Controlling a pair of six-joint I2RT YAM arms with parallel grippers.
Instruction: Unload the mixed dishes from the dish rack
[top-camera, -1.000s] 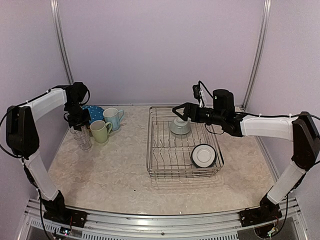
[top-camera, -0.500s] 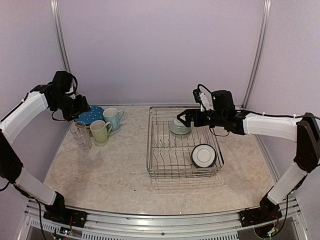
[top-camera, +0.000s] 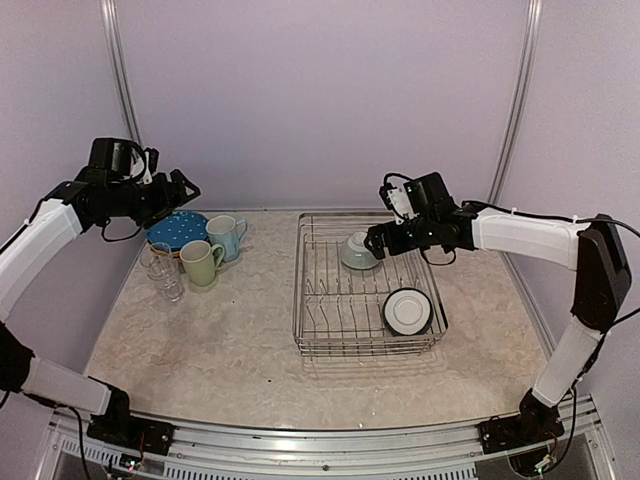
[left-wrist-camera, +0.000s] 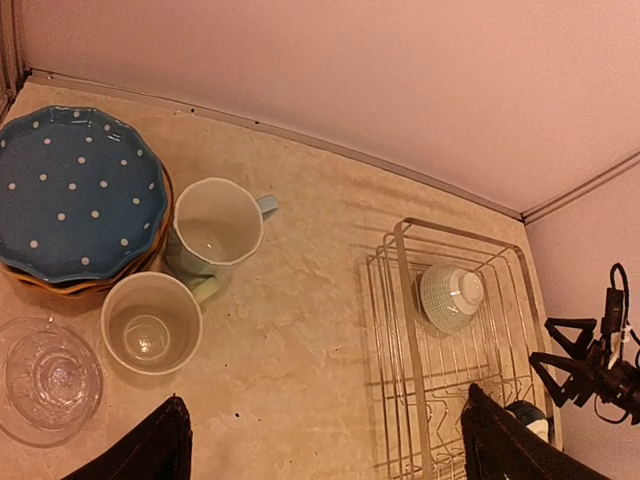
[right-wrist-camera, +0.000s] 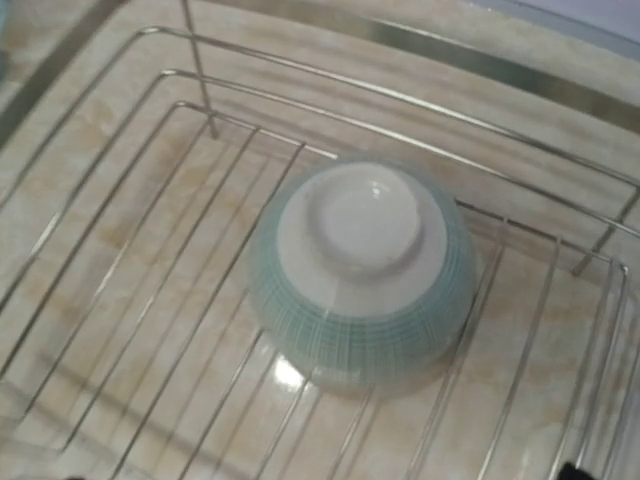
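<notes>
The dish rack (top-camera: 340, 305) holds an upturned white bowl with green lines (top-camera: 359, 250) at its back and a white plate with a dark rim at the front right. My right gripper (top-camera: 372, 243) hangs open right beside the upturned bowl (right-wrist-camera: 360, 270), which fills the right wrist view. My left gripper (top-camera: 188, 184) is open and empty, raised high above the blue dotted plate (left-wrist-camera: 75, 190). Below it stand the light blue mug (left-wrist-camera: 215, 225), the pale green mug (left-wrist-camera: 150, 322) and the clear glass (left-wrist-camera: 45, 375). Both dark left fingertips show at the frame's bottom edge.
The blue plate lies on orange plates (left-wrist-camera: 60, 287) at the table's far left corner. The back wall runs close behind the rack (left-wrist-camera: 450, 400) and the plates. Bare tabletop (top-camera: 230, 340) lies between the mugs and the rack.
My left gripper let go of the glass, opened wide, and rose up and back. My right gripper swung in closer to the upturned bowl.
</notes>
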